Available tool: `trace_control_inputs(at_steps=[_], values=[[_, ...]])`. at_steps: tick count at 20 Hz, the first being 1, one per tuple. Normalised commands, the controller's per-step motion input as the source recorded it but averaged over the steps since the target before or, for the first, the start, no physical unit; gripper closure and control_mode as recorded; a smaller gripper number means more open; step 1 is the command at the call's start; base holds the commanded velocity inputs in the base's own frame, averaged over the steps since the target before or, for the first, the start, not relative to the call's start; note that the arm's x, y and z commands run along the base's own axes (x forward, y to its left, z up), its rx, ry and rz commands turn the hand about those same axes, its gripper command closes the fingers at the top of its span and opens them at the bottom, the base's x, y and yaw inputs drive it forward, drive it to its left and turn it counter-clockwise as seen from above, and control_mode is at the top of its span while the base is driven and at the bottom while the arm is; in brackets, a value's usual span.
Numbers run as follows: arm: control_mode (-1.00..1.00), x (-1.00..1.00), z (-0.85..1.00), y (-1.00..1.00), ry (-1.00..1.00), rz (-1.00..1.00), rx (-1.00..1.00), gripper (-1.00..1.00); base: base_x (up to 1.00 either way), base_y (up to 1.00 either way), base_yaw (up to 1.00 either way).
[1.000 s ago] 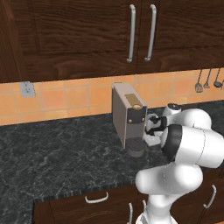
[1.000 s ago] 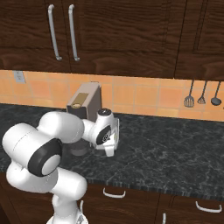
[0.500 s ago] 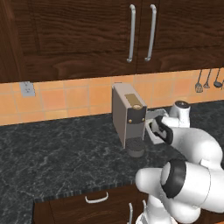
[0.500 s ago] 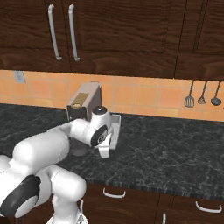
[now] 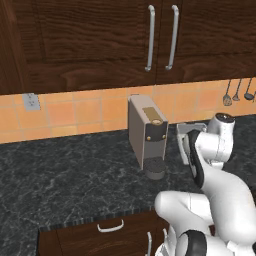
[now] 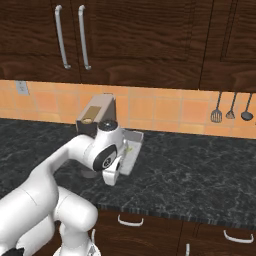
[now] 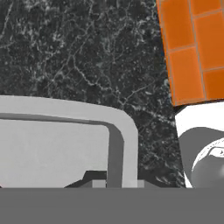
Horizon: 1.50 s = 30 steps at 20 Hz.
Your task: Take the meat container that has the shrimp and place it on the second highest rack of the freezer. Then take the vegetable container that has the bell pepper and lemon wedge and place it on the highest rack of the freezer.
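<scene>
Along the top, dark wood cabinets (image 5: pixel 90 45) with long metal handles (image 5: pixel 150 37) on the doors. Below them, an orange tiled wall (image 5: pixel 75 112). Spread under that, a black marbled counter (image 5: pixel 65 175) with drawers beneath its front edge, one curved drawer handle (image 5: pixel 111 227) showing.

Rising from below the counter's front edge, the white arm (image 5: pixel 220 180), bent over the counter with its hand turned down.

Standing near the counter's back edge against the tiles, a grey coffee machine (image 5: pixel 147 132), upright, with a dark panel on its front and a round drip base (image 5: pixel 155 169) at its foot.

Just to the right of the coffee machine, between it and the arm's wrist, a grey tray (image 6: pixel 131 150), roughly level over the counter, its open side facing up; cannot tell whether it touches the stone. Inside it, seen from the right base view, a small pale yellow sliver (image 6: pixel 129 148), too small to tell more.

Clamped narrowly on the tray's raised rim, the gripper (image 7: pixel 116 182), one finger on each side of the wall.

Hanging on the tiles toward the counter's right end, three dark utensils (image 6: pixel 231 107). Toward the left end, a small white wall outlet (image 5: pixel 31 101).
</scene>
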Motion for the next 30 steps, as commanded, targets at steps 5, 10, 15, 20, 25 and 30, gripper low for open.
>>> trace_control_inputs(at_steps=[5, 10, 15, 20, 25, 30], values=[[-1.0, -0.03, 0.81, 0.0, 0.08, -0.03, 0.04, 1.0, 0.0, 0.0, 0.0], [-1.0, -0.16, 0.67, 0.0, 0.16, 0.0, 0.02, 1.0, 0.0, 0.0, 0.0], [-1.0, -0.28, 0.63, 0.02, 0.15, 0.0, 0.03, 1.0, 0.0, 0.0, 0.0], [-1.0, -0.29, 0.26, 0.56, 0.08, 0.0, 0.0, 1.0, 0.0, 0.0, 0.0], [-1.0, -0.12, 0.21, 0.82, 0.01, 0.0, 0.0, 1.0, 0.0, 0.0, 0.0], [-1.0, -0.14, 0.13, 0.35, 0.0, 0.09, 0.0, 1.0, 0.0, 0.0, 0.0]])
